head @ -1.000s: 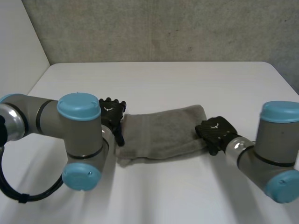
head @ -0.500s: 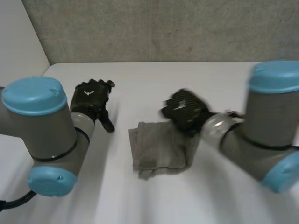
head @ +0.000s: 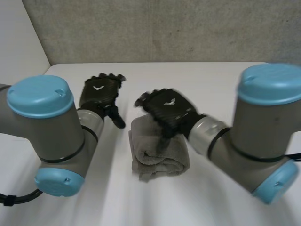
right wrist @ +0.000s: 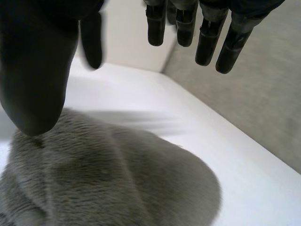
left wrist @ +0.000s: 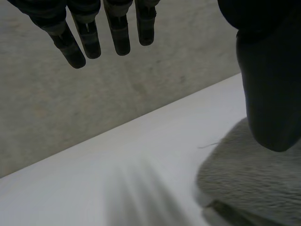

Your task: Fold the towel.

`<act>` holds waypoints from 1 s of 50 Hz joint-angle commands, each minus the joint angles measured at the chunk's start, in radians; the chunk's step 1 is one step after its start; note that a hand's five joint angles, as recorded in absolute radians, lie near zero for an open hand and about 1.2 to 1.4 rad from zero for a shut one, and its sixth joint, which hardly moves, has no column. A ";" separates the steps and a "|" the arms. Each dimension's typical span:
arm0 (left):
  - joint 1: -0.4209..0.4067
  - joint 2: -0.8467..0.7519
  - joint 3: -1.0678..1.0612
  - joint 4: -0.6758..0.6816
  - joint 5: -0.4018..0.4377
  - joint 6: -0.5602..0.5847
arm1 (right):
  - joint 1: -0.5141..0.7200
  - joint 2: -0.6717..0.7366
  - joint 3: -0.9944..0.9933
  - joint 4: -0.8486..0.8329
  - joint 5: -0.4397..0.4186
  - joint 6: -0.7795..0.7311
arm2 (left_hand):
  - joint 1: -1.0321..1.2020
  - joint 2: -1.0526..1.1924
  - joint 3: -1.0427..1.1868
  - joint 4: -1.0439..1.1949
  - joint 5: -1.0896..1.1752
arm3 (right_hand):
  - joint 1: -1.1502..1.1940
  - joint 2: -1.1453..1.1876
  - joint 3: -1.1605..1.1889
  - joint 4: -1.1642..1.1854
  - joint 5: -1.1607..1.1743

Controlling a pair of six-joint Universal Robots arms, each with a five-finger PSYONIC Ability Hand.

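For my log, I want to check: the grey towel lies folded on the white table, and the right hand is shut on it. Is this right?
Not quite. The right hand is open, not shut on the towel: the right wrist view shows its fingers straight above it. The towel does lie folded on the white table.

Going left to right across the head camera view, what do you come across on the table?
left arm → left hand → towel → right arm
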 commanded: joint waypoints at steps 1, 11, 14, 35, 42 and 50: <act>-0.043 -0.044 0.003 0.008 0.068 -0.019 | -0.091 -0.029 0.063 -0.005 -0.002 0.056 | -0.065 -0.066 -0.065 -0.065 -0.219 | -0.060 -0.076 -0.074 -0.082 -0.058; -0.076 -0.146 -0.028 0.008 0.112 -0.061 | -0.122 0.141 0.050 -0.043 0.001 0.054 | -0.059 -0.061 -0.059 -0.060 -0.213 | -0.060 -0.076 -0.074 -0.082 -0.058; -0.076 -0.165 -0.040 0.006 0.112 -0.058 | -0.121 0.201 0.034 -0.046 0.004 0.054 | -0.059 -0.061 -0.059 -0.060 -0.213 | -0.060 -0.076 -0.074 -0.082 -0.058; -0.067 -0.091 -0.026 -0.009 0.112 -0.054 | -0.118 0.129 0.017 -0.032 0.021 0.073 | -0.068 -0.069 -0.068 -0.068 -0.222 | -0.060 -0.076 -0.074 -0.082 -0.058; -0.041 0.048 0.075 -0.175 0.091 -0.061 | -0.153 -0.087 0.005 -0.032 0.089 0.106 | -0.086 -0.087 -0.085 -0.086 -0.239 | -0.060 -0.076 -0.074 -0.082 -0.058; 0.029 0.185 0.133 -0.281 0.007 -0.056 | -0.196 -0.146 -0.023 -0.020 0.258 0.102 | -0.068 -0.069 -0.067 -0.068 -0.222 | -0.060 -0.076 -0.074 -0.082 -0.058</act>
